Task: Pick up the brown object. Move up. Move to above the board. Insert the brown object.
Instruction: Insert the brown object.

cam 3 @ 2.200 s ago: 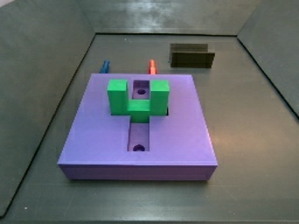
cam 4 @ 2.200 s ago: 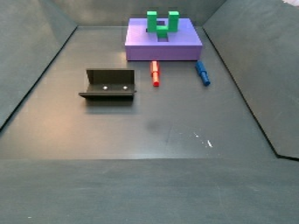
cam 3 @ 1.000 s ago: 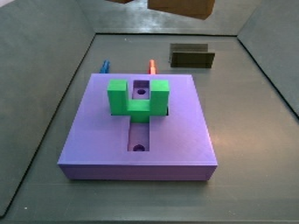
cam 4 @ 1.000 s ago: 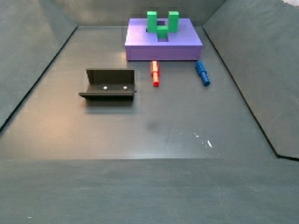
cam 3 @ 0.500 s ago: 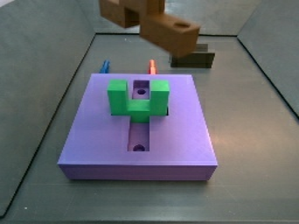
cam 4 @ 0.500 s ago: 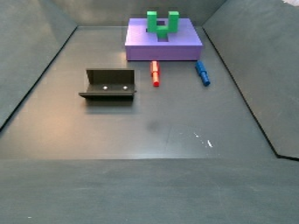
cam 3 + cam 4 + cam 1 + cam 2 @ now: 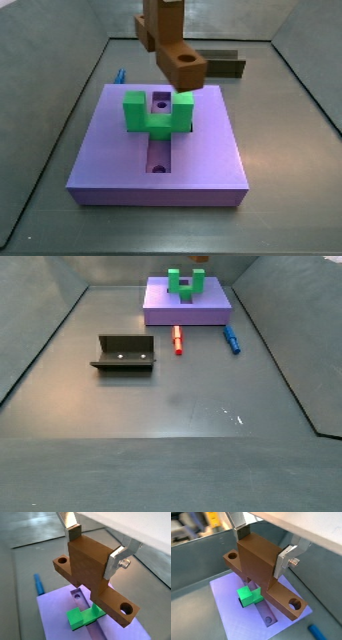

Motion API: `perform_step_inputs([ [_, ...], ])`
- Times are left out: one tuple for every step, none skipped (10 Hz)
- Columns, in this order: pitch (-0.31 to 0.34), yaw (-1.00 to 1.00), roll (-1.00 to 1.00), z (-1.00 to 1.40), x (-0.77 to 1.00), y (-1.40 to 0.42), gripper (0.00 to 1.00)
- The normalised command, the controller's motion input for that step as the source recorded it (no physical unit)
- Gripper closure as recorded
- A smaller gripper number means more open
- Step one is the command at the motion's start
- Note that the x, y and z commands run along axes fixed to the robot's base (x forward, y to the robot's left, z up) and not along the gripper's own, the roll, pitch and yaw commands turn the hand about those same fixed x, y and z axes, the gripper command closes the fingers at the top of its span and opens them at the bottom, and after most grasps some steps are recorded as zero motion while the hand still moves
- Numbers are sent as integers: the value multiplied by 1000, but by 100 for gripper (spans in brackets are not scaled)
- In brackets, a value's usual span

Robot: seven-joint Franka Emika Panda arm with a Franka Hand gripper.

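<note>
My gripper [image 7: 95,547] is shut on the brown object [image 7: 87,567], a cross-shaped block with a hole in each arm. Both wrist views show it held between the silver fingers [image 7: 286,559]. In a side view the brown object [image 7: 167,40] hangs in the air above the far end of the purple board [image 7: 160,150], just over the green U-shaped block [image 7: 158,112] that stands on the board's slot. The gripper itself is above that view's top edge. In the other side view [image 7: 187,306] the board and green block [image 7: 186,283] show, with a bit of the brown object at the top edge, but the gripper is out of view.
The dark fixture [image 7: 124,353] stands on the grey floor away from the board. A red peg [image 7: 178,341] and a blue peg [image 7: 231,339] lie beside the board's edge. Grey walls enclose the floor.
The brown object has come in from the top of the side view and moved down and over the board, to above the green block.
</note>
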Motion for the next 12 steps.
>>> perform_step_inputs([
  [-6,-960,27,0,11,-171,100],
  [0,-986,31,-43,0,-151,100],
  [0,-926,19,-226,9,-280,100],
  [0,-497,120,-254,183,-354,100],
  [101,-257,153,-434,157,-120,100],
  [13,-43,136,-357,0,-6,100],
  [83,0,173,-340,31,0,100],
  [139,0,116,-371,43,20,100],
  [110,-57,0,-266,0,0,100],
  [56,-26,-4,-169,31,-109,100],
  [33,-23,0,-189,23,-89,100],
  [43,-57,7,-274,0,-86,100],
])
